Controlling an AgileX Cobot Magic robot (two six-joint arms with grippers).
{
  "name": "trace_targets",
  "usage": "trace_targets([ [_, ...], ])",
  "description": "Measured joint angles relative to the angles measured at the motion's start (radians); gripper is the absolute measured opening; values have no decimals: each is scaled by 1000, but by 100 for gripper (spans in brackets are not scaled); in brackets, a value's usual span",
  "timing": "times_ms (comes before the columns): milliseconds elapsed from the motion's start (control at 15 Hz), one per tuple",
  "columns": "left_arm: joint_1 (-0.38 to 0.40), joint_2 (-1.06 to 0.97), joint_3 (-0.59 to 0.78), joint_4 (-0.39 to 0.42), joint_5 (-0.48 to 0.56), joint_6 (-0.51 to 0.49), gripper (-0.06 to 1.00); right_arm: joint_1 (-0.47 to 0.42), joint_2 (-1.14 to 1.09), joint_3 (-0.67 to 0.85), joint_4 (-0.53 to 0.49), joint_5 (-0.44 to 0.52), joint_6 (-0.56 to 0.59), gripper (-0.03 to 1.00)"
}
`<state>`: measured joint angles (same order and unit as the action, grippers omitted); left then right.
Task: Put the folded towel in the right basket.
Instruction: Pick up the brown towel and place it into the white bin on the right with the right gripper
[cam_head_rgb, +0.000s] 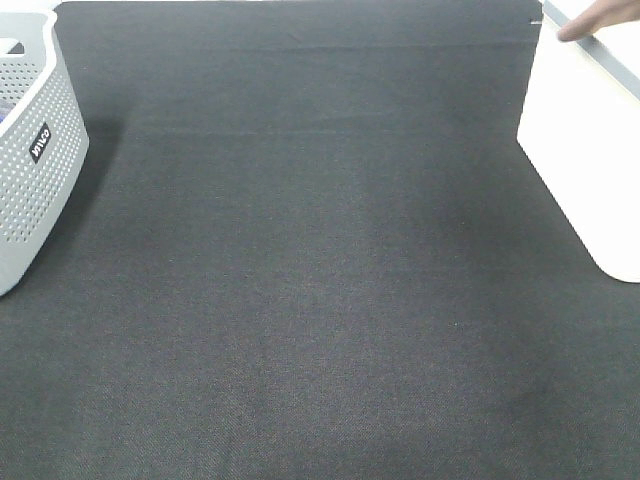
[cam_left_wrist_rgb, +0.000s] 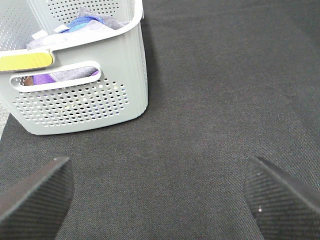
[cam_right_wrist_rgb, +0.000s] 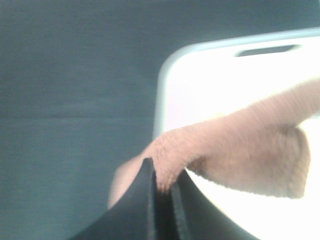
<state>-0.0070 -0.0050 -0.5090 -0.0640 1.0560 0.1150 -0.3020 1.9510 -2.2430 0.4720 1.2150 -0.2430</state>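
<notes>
Cuts off towel (cam_head_rgb: 590, 22) at 1 o'clock, white basket (cam_head_rgb: 575, 140) at 3 o'clock, grey basket (cam_head_rgb: 30, 170) at 9 o'clock.

Colours on the table

The table (cam_head_rgb: 320, 300) was black all over, with a fine woven look. The left basket (cam_head_rgb: 30, 170) was pale grey with rows of little round holes like dots, and it had a small black label (cam_head_rgb: 39, 142) with white letters. A yellow strip (cam_left_wrist_rgb: 25, 61) sat on its rim. The clothes (cam_left_wrist_rgb: 85, 25) inside it were blue, purple, grey and white. The right basket (cam_head_rgb: 585, 140) was plain bright white with a pale grey rim. The towel (cam_right_wrist_rgb: 240, 150) was a soft pinky brown and looked fuzzy. The left hand (cam_left_wrist_rgb: 160, 200) had black fingers (cam_left_wrist_rgb: 37, 195) with a tiny criss-cross pattern. The right hand (cam_right_wrist_rgb: 161, 190) was black too.
</notes>
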Motion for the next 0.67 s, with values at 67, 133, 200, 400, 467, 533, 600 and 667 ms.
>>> trace_targets([
  [67, 0, 0, 0, 0, 0, 0, 87, -7, 0, 0, -45, 0, 0, 1],
  [133, 0, 0, 0, 0, 0, 0, 87, -12, 1, 0, -118, 0, 10, 1],
  [200, 0, 0, 0, 0, 0, 0, 87, -13, 11, 0, -172, 1, 34, 1],
  [400, 0, 0, 0, 0, 0, 0, 87, -13, 70, 18, -221, 0, 91, 1],
  [467, 0, 0, 0, 0, 0, 0, 87, -13, 91, 30, -224, 0, 104, 3],
  [533, 0, 0, 0, 0, 0, 0, 87, -13, 116, 49, -225, 2, 116, 13],
  [600, 0, 0, 0, 0, 0, 0, 87, -13, 124, 58, -226, 3, 127, 24],
  [667, 0, 0, 0, 0, 0, 0, 87, -13, 124, 64, -226, 4, 129, 36],
])
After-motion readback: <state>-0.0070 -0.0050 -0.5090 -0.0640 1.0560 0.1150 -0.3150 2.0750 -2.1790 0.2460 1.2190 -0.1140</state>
